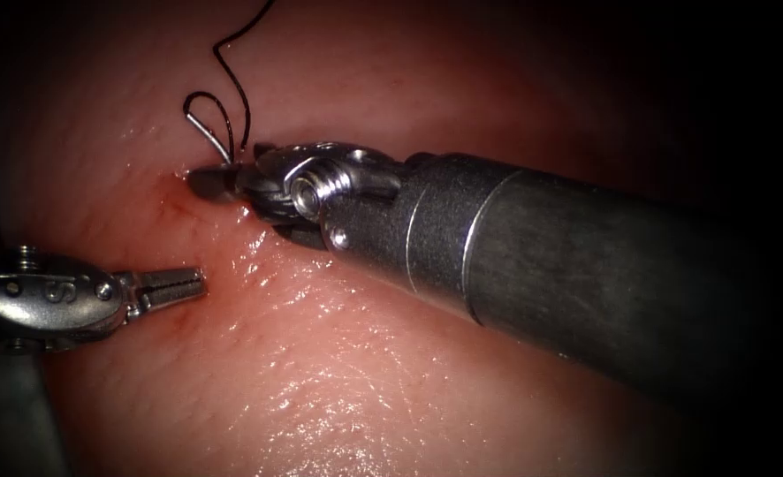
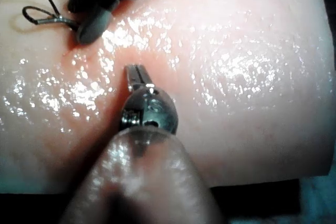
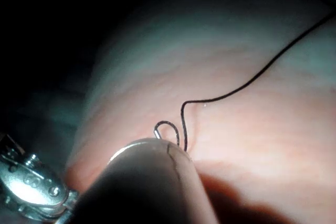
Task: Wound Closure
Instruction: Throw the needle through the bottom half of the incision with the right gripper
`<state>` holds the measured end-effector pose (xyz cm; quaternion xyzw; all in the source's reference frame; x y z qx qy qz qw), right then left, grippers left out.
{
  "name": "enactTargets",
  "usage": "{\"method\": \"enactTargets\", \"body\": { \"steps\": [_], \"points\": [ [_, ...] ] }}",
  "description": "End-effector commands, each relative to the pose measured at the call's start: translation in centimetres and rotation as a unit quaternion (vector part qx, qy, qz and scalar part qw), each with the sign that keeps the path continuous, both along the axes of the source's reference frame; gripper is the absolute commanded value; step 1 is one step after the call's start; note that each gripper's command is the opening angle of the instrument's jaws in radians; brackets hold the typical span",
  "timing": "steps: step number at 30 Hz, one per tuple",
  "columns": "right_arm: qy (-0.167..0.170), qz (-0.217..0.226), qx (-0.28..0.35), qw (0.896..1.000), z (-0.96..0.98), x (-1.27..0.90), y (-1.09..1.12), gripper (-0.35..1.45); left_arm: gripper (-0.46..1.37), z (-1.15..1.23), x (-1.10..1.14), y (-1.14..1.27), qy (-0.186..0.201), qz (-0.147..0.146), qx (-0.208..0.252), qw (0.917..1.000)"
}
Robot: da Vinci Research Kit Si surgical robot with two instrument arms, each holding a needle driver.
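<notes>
Looking at the tissue (image 1: 338,380) first: it's wet, soft and glossy, so I'd guess it gives and tears if pinched hard. Smears of red fluid (image 1: 179,208) sit just left of the right tool (image 1: 210,181), whose jaws are spread open right at the surface, around the needle (image 1: 210,132) but not gripping it. The needle's thin curved wire stands up just above those jaws, and I can't tell if its tip is in the tissue. It's stiff and slick, so best held on its body, not the tip. The left tool (image 1: 175,284) sits below the right tool, clenched on nothing. Thread (image 1: 232,62) trails up from the needle, light and floppy.
</notes>
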<state>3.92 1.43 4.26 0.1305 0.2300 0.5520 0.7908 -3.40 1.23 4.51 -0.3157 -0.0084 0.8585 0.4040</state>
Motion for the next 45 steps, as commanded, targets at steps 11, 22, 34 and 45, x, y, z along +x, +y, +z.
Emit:
{"method": "enactTargets", "body": {
  "steps": [11, 22, 34, 45],
  "points": [
    [-0.045, -0.010, -0.004, 0.999, 0.11, 0.05, 0.06, 0.37, -0.35, -0.01, -0.05, -0.02, -0.003, 0.000, 0.001, 1.0000],
    [-0.080, -0.005, -0.007, 0.997, 0.30, 0.07, 0.11, 0.34, -0.35, 0.01, -0.08, -0.07, -0.006, 0.000, 0.003, 1.0000],
    [-0.078, -0.029, 0.000, 0.996, 0.21, 0.22, -0.06, -0.18, -0.35, 0.03, -0.08, -0.08, -0.005, 0.001, 0.003, 1.0000],
    [-0.065, -0.041, -0.035, 0.996, 0.08, 0.13, -0.15, -0.35, -0.35, 0.06, -0.08, -0.12, -0.004, 0.003, 0.003, 1.0000]
  ]
}}
